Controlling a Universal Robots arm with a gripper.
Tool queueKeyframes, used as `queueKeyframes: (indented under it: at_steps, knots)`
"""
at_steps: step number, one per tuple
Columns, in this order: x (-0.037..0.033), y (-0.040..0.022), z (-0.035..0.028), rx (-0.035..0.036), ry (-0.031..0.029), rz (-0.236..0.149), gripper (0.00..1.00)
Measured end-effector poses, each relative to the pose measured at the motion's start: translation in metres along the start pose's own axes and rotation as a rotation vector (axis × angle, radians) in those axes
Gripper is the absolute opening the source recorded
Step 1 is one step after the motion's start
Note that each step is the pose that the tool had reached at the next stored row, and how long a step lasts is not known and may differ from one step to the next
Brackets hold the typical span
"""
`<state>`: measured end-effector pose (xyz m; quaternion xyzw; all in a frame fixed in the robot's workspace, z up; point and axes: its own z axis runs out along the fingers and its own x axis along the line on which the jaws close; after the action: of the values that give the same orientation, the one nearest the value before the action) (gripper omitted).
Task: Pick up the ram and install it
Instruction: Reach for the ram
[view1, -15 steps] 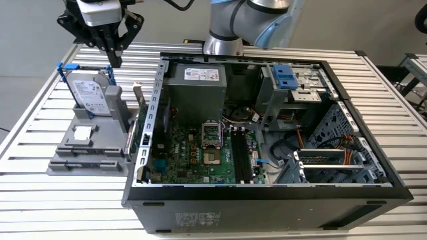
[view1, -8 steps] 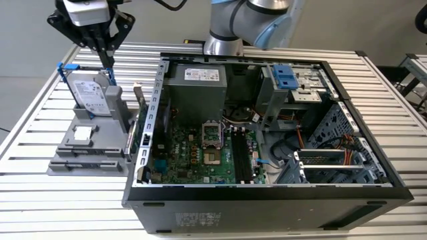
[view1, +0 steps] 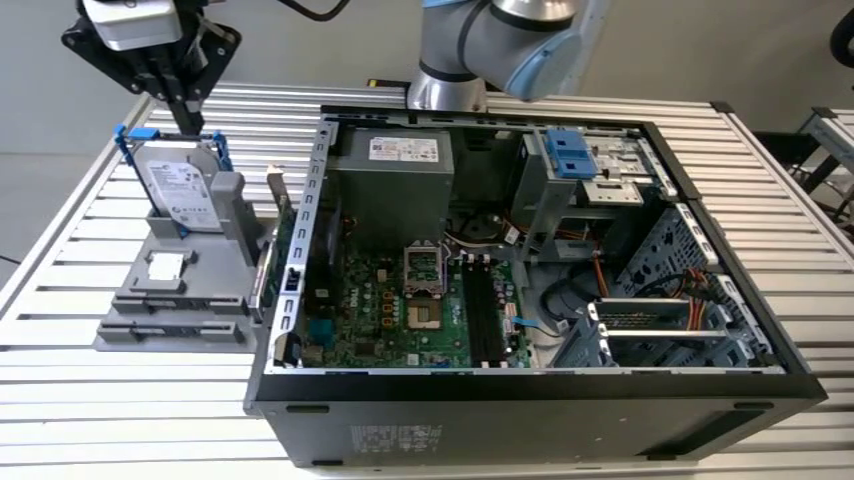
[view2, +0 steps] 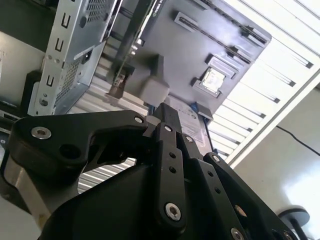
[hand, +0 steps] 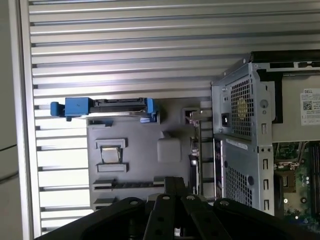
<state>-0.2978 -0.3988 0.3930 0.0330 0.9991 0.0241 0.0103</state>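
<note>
Ram (hand: 125, 184): thin dark stick lying in a long groove of the grey holder (hand: 135, 127), at the end far from the hard drive (view1: 180, 190). It shows edge-on in the first wrist view, so its chips and label are hard to make out. One end goes behind the gripper (hand: 172, 183).
Gripper state: it hangs over the top of the hard drive, well apart from the ram. Its two fingers (view1: 187, 110) look pressed together, with nothing seen between them.
Gripper body: in both wrist views this big black shape blocks much of the holder.
Hard drive: it stands leaning on the holder in a blue frame (hand: 77, 107). In the second wrist view it is mostly hidden behind the fingers.
Small square chip (view1: 166, 266): it rests in the holder between the hard drive and the ram.
Card (view1: 276, 200): it stands on edge between the holder and the computer case (view1: 534, 420). It is thin and hard to see.
Computer case: open, just beside the holder, with a green board (view1: 387, 310) inside. Its near corner is in view.
Table (view1: 120, 400): silver slats lie under everything.
Arm (view1: 501, 35): its upper part is cut off.
</note>
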Motion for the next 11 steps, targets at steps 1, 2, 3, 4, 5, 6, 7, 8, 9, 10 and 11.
queueKeyframes:
  at_steps: [1, 2, 3, 4, 5, 6, 7, 8, 9, 10, 11]
  knots:
    - [0.0033, -0.0002, -0.0001, 0.0000, 0.0000, 0.000, 0.00]
    - [0.0064, -0.0004, -0.0002, 0.0000, 0.0001, -0.001, 0.00]
    - [0.0096, -0.0006, -0.0003, 0.0000, 0.0001, -0.001, 0.00]
    - [0.0127, -0.0008, -0.0003, 0.0000, 0.0002, -0.001, 0.00]
    - [0.0157, -0.0010, -0.0004, 0.0001, 0.0002, -0.002, 0.00]
    - [0.0186, -0.0012, -0.0005, 0.0000, 0.0002, -0.002, 0.00]
    - [0.0210, -0.0014, -0.0005, 0.0000, 0.0002, -0.003, 0.00]
    - [0.0232, -0.0015, -0.0006, 0.0000, 0.0003, -0.006, 0.00]
    - [0.0248, -0.0016, -0.0006, -0.0002, 0.0004, -0.009, 0.00]
    - [0.0264, -0.0017, -0.0006, -0.0003, 0.0006, -0.013, 0.00]
    - [0.0276, -0.0017, -0.0006, -0.0003, 0.0008, -0.017, 0.00]
